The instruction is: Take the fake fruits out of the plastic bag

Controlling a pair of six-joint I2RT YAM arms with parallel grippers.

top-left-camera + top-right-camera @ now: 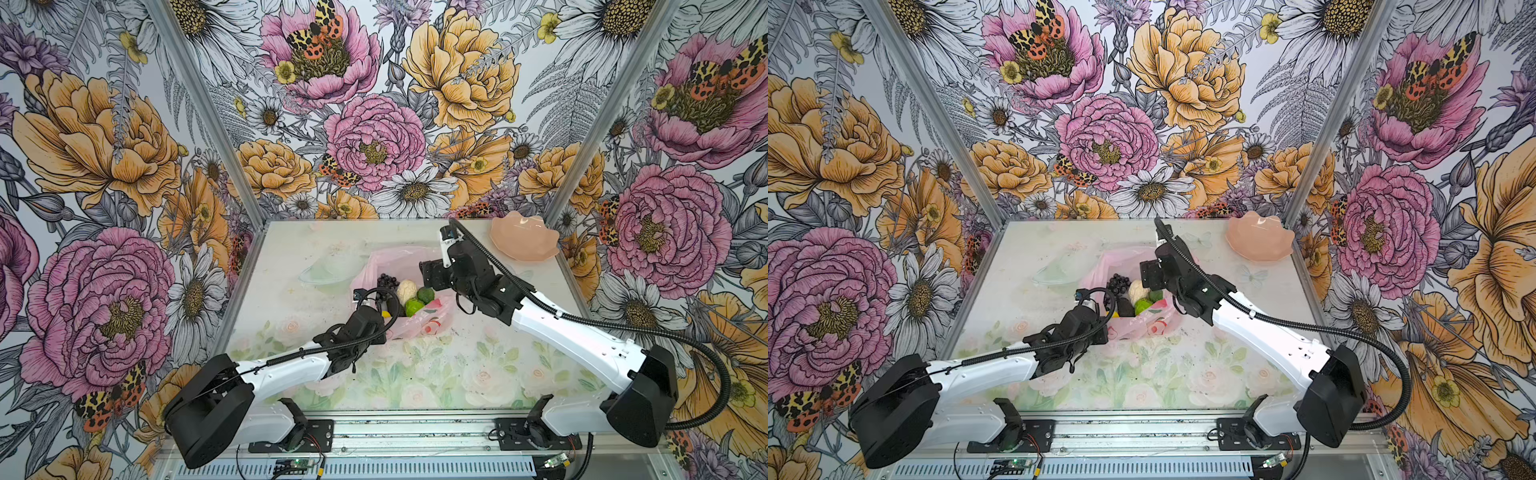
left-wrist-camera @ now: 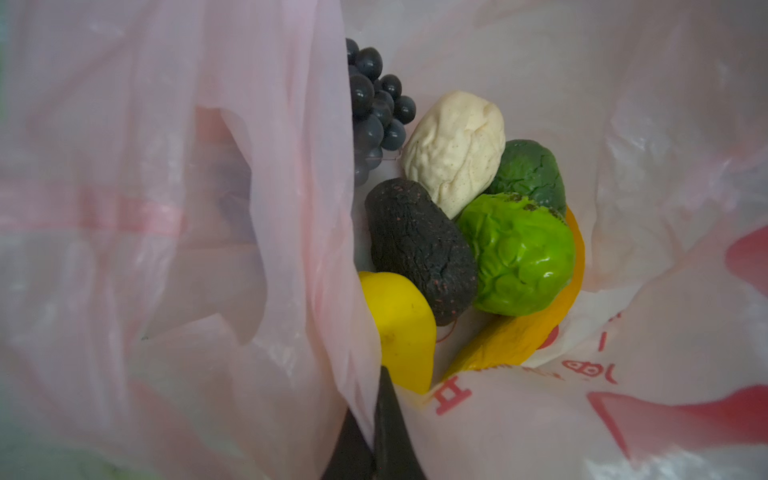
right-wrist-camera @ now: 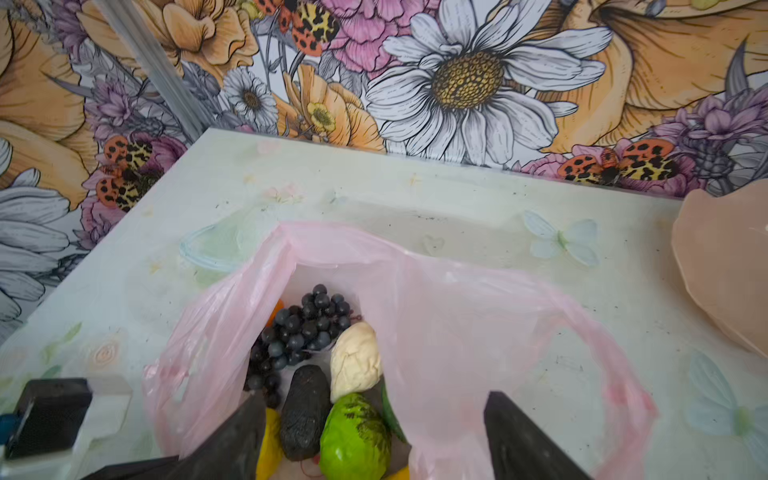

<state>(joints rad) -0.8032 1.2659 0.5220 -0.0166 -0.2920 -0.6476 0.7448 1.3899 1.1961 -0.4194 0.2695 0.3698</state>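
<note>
The pink plastic bag [image 1: 399, 257] [image 1: 1125, 255] lies open mid-table with the fake fruits inside. In the left wrist view I see dark grapes [image 2: 374, 112], a cream pear [image 2: 453, 149], an avocado [image 2: 422, 249], a bright green fruit [image 2: 519, 257], a dark green one [image 2: 530, 172], a lemon [image 2: 399, 324] and a banana [image 2: 519, 328]. My left gripper [image 2: 376, 415] [image 1: 384, 309] is shut on the bag's near rim. My right gripper [image 3: 374, 419] [image 1: 430, 276] hangs open over the mouth, one finger above the fruits, the other outside the bag's wall [image 3: 457, 332], holding nothing.
A peach-pink scalloped dish [image 1: 523, 241] [image 1: 1260, 241] [image 3: 727, 270] stands at the table's back right corner. A pale shape is printed on the table top left of the bag. Flowered walls close the back and both sides.
</note>
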